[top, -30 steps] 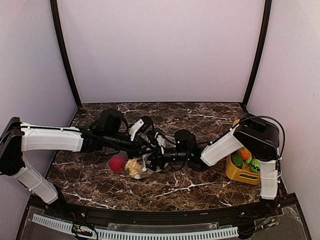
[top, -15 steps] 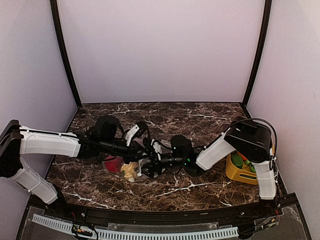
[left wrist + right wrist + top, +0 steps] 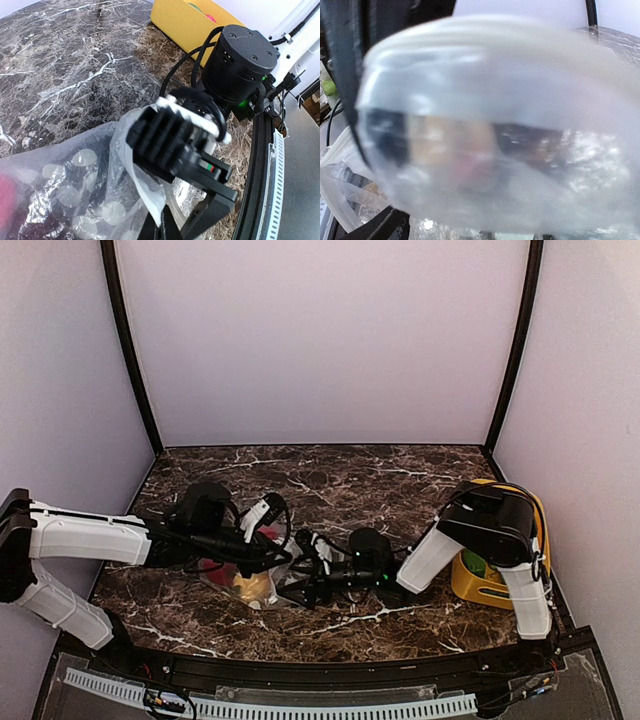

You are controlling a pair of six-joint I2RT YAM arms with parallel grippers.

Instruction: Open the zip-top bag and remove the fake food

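Top external: arms, zip-top bag (image 3: 216, 578) lower in view than before; left jaws pinch bag, right jaws unclear.

Dotted zip-top bag (image 3: 75, 190), fake food (image 3: 250, 588) inside

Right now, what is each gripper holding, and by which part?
The left gripper pinches the bag by a fold of plastic at one end. The right gripper touches the same plastic; its grip cannot be told.

zip-top bag (image 3: 232, 578) on counter (image 3: 380, 475), fake food (image 3: 250, 588) inside it. left tool (image 3: 283, 556) and right tool (image 3: 303, 577) both at bag's right edge. Bin (image 3: 478, 586) well right of bag.
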